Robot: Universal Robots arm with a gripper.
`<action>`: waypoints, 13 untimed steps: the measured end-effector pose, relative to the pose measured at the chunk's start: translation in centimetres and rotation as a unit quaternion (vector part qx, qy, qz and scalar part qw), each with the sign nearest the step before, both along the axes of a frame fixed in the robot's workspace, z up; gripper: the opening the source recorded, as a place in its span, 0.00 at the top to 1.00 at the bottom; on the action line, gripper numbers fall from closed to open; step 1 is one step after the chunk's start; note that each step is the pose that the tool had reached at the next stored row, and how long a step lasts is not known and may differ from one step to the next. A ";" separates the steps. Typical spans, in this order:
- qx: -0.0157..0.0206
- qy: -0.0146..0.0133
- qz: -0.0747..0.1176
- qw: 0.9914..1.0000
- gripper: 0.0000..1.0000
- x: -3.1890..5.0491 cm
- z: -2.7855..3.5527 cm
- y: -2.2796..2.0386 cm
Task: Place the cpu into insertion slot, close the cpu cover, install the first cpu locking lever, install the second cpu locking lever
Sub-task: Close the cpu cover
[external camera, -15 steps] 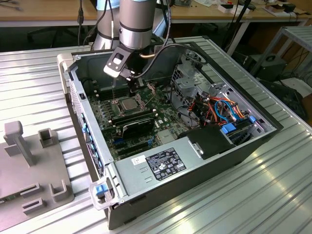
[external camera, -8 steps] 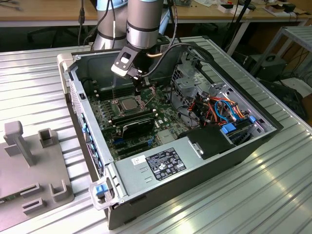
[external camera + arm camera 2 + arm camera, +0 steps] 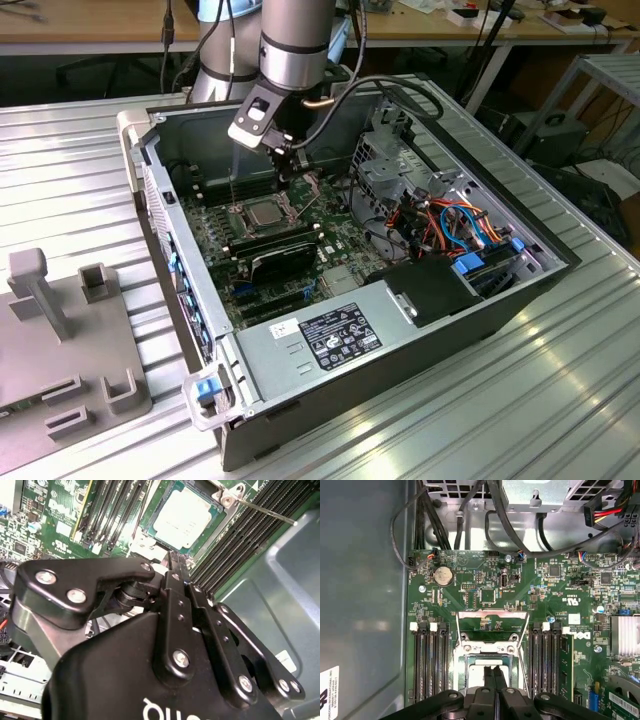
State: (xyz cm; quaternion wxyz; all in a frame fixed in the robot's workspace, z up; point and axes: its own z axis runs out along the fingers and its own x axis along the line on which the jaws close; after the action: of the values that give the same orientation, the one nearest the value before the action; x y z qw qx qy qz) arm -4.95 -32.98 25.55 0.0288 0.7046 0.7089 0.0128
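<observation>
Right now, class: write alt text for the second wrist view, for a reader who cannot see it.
The black tool, shut, looms in the foreground, pointing towards the silver-topped cpu lying in the insertion slot. Long black memory slots flank the slot, and a thin metal lever juts out beside it.

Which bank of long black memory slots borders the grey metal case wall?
The bank on the same side as the round silver coin battery, its outer slot edging the grey case wall; the other bank sits towards the silver finned block.
</observation>
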 end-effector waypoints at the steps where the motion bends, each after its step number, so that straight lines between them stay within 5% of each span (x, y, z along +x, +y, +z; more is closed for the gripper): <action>1: 0.000 0.000 0.000 1.000 0.89 0.00 0.02 0.00; 10: 0.000 0.000 0.000 1.000 0.89 0.00 0.14 0.00; 13: 0.000 0.000 0.000 1.000 0.89 0.66 0.15 0.00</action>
State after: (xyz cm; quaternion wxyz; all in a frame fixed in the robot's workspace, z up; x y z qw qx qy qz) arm -4.29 -32.98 25.70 0.0288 0.7047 0.7088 0.0128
